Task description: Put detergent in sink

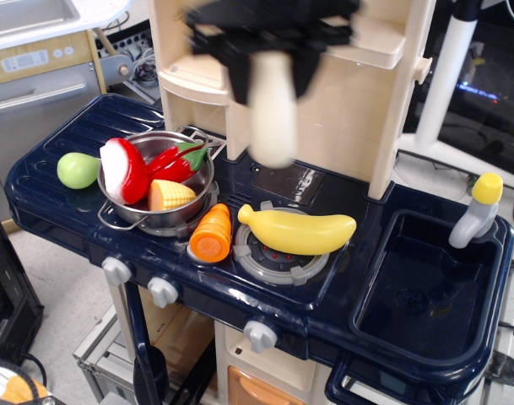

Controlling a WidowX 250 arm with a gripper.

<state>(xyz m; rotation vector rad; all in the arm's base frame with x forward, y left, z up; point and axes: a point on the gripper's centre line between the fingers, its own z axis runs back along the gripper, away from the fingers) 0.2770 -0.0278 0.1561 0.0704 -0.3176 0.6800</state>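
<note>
My gripper [272, 59] is up high in front of the cream back panel [341, 110] of the toy kitchen, a black blur hanging from the top of the frame. It is clenched on the detergent [272, 110], gripping the bottle at its upper end so the cream body hangs straight down, blurred with motion. The bottle's bottom end floats in the air above the dark stove top, behind the banana [299, 230] and clear of it.

Below and to the left sits the steel pot [159, 215] on its burner, packed with a red-and-white piece, a red pepper [179, 160] and a yellow corn piece [169, 195]. A green pear [77, 169] lies just beside the pot's left rim. An orange carrot [211, 234] lies between pot and banana, and the banana lies across the second burner [278, 257].

The sink [425, 295] is well apart to the right, its navy basin holding nothing I can see, with the grey faucet [476, 211] and its yellow cap at the far rim.
</note>
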